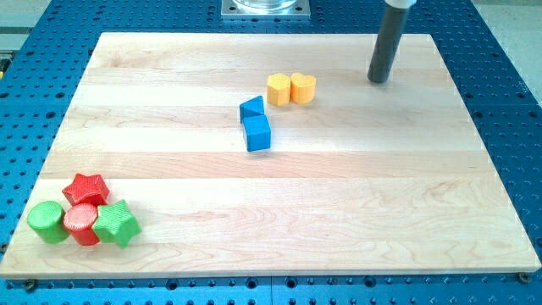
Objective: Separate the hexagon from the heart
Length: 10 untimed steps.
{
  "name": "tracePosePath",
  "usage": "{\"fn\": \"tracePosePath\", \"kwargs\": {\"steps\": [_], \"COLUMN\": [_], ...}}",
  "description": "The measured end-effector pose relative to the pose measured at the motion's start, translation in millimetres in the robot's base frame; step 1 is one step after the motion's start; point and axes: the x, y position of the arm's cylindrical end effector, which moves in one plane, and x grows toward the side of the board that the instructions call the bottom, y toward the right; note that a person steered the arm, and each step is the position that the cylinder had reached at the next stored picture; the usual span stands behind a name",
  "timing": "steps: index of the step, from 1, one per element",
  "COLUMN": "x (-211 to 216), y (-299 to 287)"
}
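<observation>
A yellow hexagon [278,89] and a yellow heart [303,87] sit side by side and touching, above the board's middle, with the hexagon on the view's left. My tip [378,80] rests on the board to the view's right of the heart, about a block's width or two away, touching no block. The dark rod rises from it toward the view's top.
A blue triangle [251,108] and a blue cube [257,134] sit touching just below-left of the hexagon. At the board's bottom left are a red star [87,188], a red cylinder [82,222], a green cylinder [48,221] and a green star [116,224]. The wooden board [356,195] lies on a blue perforated table.
</observation>
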Motion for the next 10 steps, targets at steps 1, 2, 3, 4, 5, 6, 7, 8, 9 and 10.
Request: {"fn": "tracePosePath", "kwargs": {"steps": [1,2,3,4,5,6,7,8,9,10], "x": [35,30,9,-5,18,40,17,-4,-12,-26], "y": [-18,-64,-79,-87,-72,-114,-140,-139,-149,-163]}}
